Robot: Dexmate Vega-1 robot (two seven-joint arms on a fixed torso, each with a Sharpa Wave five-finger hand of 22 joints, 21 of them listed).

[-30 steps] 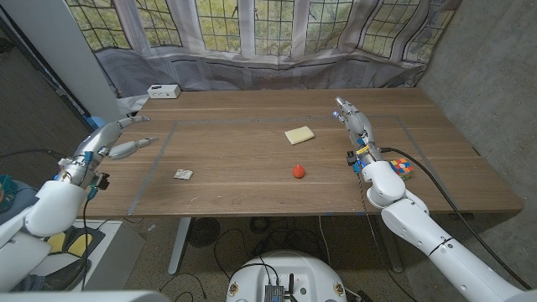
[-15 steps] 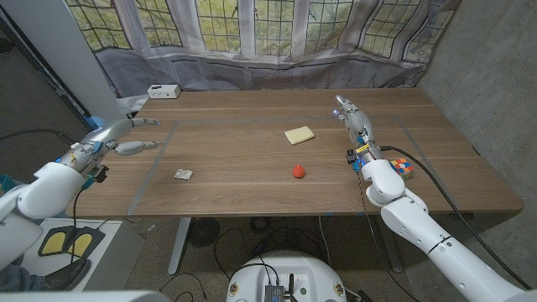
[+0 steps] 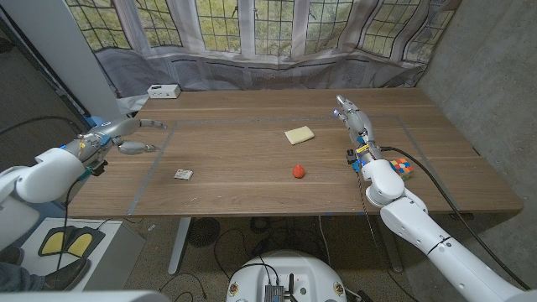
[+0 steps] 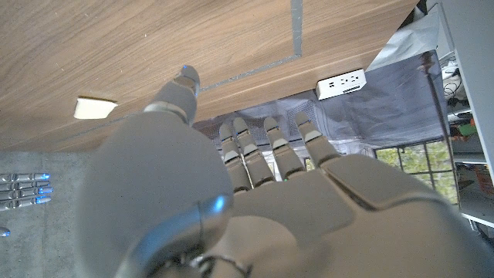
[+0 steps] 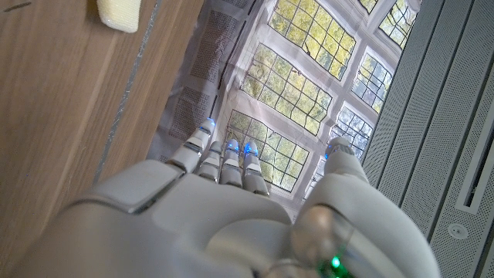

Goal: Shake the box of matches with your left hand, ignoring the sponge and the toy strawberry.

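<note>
**Matchbox untouched; left hand open at the table's left edge**

The box of matches (image 3: 183, 174) lies flat on the wooden table (image 3: 252, 189), in the near left part of the area outlined by tape (image 3: 156, 157), just inside the left tape line. Nothing touches it. The left hand (image 3: 126, 134) is held over the table's left edge, farther from the robot than the box and to its left, apart from it. Its fingers (image 3: 153, 124) are extended and spread, the thumb pointing toward the table's middle, and they hold nothing; the left wrist view shows the same hand (image 4: 255, 193) with straight, separated fingers reaching past the far table edge.

Toward the right of the box, near the table's middle, sits the toy strawberry (image 3: 298, 171); beyond it, farther from the robot, lies the pale yellow sponge (image 3: 299, 134). Both stand well apart from the box and from each hand. The right hand (image 3: 354, 122) is held well above the table at the right side of the taped area, fingers straight and together-to-slightly-parted, empty. A white box (image 3: 163, 91) rests at the far left corner, and a small multicoloured cube (image 3: 404, 166) lies near the right forearm.

Progress, as judged from this arrangement: no part of the task proper is complete. The box has not been grasped, lifted or shaken. What remains is to bring the left hand nearer and rightward over the box, close the fingers on it, raise it and shake it, leaving sponge and strawberry alone.
</note>
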